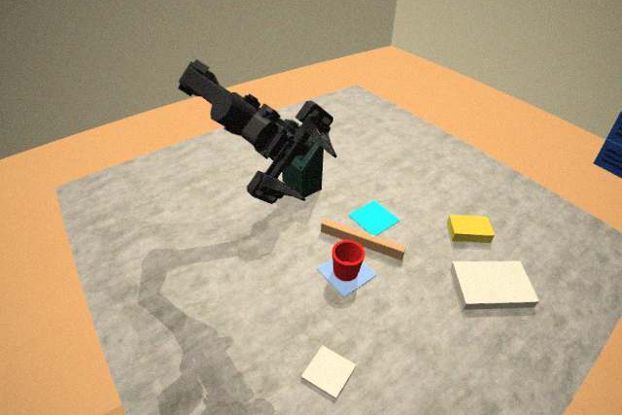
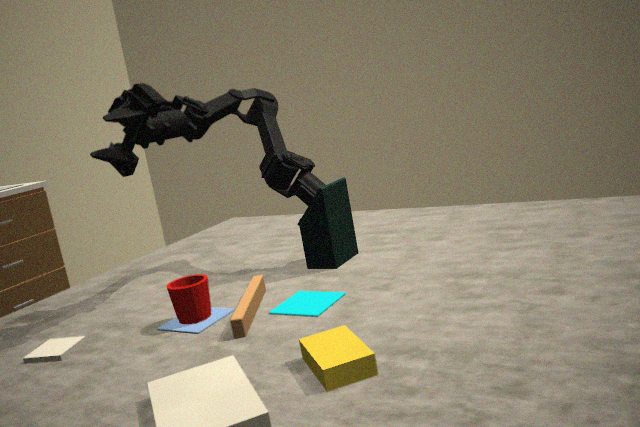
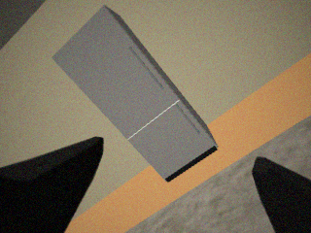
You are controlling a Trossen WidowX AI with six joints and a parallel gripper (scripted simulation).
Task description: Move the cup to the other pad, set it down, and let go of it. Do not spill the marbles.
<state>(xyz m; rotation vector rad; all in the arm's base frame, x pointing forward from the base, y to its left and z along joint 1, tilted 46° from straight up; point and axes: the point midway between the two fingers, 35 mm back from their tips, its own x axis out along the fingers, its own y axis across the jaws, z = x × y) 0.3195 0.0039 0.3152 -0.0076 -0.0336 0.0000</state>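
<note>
I'm seeing the gripper [image 1: 315, 170] hanging wide open and empty, while the cup's [image 1: 347, 259] depth is hiding any marbles.

Beige walls [image 1: 200, 9], orange floor [image 1: 477, 93], brown drawers [image 2: 25, 246], grey fridge [image 3: 136, 102].

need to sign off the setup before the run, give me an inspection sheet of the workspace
surface: mottled grey mat on an orange floor.
job's things: red tapered cup upright on the pale blue square pad; cyan square pad bare; marbles not visible.
clutter: tan wooden bar between the pads; yellow block; large cream slab; small cream tile.
grippers: black parallel-jaw gripper open, empty, raised well above the cup.
cables: nothing seen.
surroundings: brown drawer unit; grey fridge-like cabinet; blue object at the edge.
</note>
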